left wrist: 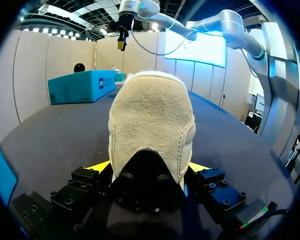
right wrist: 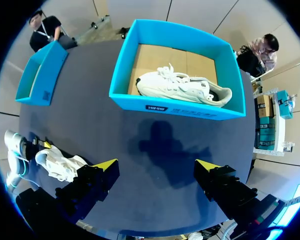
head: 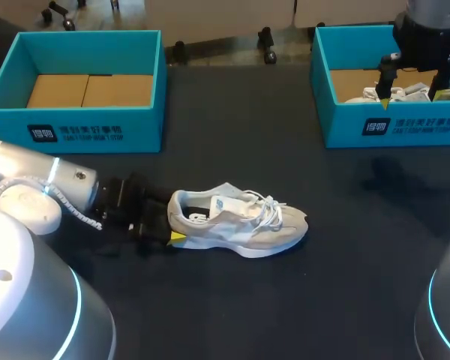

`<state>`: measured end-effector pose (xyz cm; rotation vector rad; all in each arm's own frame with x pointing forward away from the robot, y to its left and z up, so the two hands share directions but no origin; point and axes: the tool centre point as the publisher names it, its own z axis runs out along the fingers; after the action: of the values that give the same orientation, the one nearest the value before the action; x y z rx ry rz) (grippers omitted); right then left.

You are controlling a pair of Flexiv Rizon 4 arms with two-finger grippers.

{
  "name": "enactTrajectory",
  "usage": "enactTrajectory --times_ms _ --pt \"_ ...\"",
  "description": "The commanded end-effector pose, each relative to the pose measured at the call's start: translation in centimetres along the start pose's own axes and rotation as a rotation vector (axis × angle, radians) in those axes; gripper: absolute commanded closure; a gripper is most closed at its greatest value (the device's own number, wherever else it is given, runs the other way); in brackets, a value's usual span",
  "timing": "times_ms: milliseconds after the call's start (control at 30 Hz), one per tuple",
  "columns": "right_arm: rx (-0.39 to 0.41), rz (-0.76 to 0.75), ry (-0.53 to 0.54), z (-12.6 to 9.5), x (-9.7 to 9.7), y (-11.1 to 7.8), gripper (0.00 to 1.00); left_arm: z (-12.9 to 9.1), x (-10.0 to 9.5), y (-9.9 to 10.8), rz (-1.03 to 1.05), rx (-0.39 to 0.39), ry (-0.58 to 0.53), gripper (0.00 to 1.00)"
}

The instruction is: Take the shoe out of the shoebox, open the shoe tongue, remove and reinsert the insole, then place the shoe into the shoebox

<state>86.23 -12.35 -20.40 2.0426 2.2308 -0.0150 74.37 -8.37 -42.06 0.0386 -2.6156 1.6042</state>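
Left tool (left wrist: 150, 167) grips the shoe (head: 240, 221); the left shoebox (head: 75, 127) bears white print.

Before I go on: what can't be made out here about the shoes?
Insole of the table shoe: head view, tongue and laces cover its front part.
Its toe and tongue: left wrist view, the heel fills the picture.
Boxed shoe: head view, right gripper and the shoebox wall hide most of it.

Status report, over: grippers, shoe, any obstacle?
Left gripper shut on shoe heel, shoe on table. Right gripper open above table, in front of right box. Nothing blocking.
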Motion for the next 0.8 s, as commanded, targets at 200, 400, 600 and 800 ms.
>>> enactTrajectory --times_ms 200,400,600,800 --pt "-0.006 0.078 0.001 -0.6 1.9 1.4 0.00 -0.1 0.0 0.0 0.000 -0.002 0.001 1.00" --pt "-0.026 0.118 -0.025 -1.6 4.9 2.7 0.00 -0.1 0.0 0.0 0.000 -0.002 0.001 1.00" --pt "-0.052 0.142 -0.047 -2.3 8.3 3.4 0.00 -0.1 0.0 0.0 0.000 -0.002 0.001 1.00" --pt "-0.062 0.176 -0.045 -2.8 12.3 3.1 0.00 -0.1 0.0 0.0 0.000 -0.002 0.001 1.00"
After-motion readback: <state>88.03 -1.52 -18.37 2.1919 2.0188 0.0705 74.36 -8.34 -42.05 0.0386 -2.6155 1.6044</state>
